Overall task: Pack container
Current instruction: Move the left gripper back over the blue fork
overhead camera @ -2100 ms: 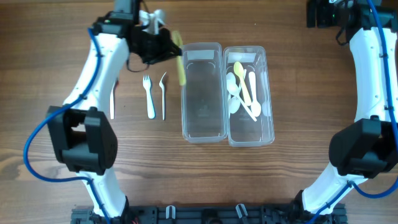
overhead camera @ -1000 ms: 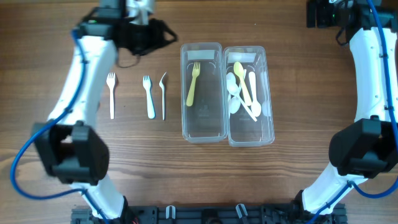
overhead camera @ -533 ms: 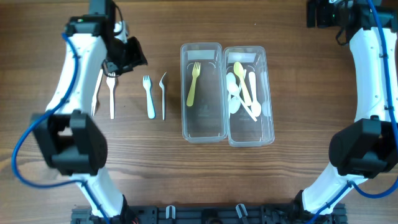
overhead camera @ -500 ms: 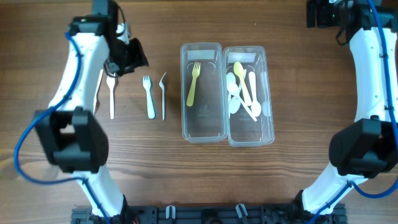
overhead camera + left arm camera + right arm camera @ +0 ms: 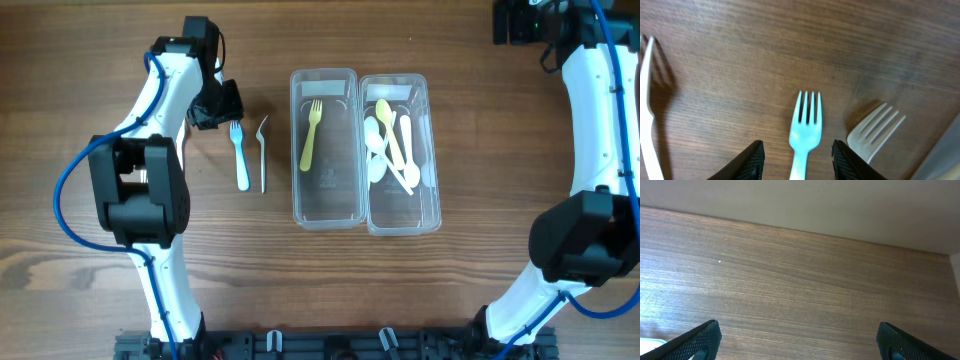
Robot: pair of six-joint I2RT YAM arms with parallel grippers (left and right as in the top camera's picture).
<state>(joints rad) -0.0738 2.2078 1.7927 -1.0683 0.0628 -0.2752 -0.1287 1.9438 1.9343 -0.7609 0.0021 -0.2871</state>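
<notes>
My left gripper [image 5: 224, 106] is open and empty, low over the tines end of a light blue fork [image 5: 240, 156] on the table. In the left wrist view the blue fork [image 5: 807, 122] lies between my two open fingers [image 5: 753, 161], untouched. A clear fork [image 5: 262, 152] lies just right of it, and a white fork [image 5: 646, 100] just left. The left clear container [image 5: 296, 160] holds a yellow fork [image 5: 310, 136]. The right clear container [image 5: 437, 175] holds several white spoons and a yellow one [image 5: 390, 130]. My right gripper [image 5: 515, 22] is open and empty at the far right corner.
The two containers stand side by side, touching, at the table's middle. My left arm [image 5: 150, 110] covers the spot of the white fork in the overhead view. The right wrist view shows bare wood, a pale wall edge [image 5: 840, 205] and a bit of a white object at the bottom left.
The yellow fork went from my left gripper into the left container. The left gripper then swung left over the white fork and has now come back right, over the blue fork.
</notes>
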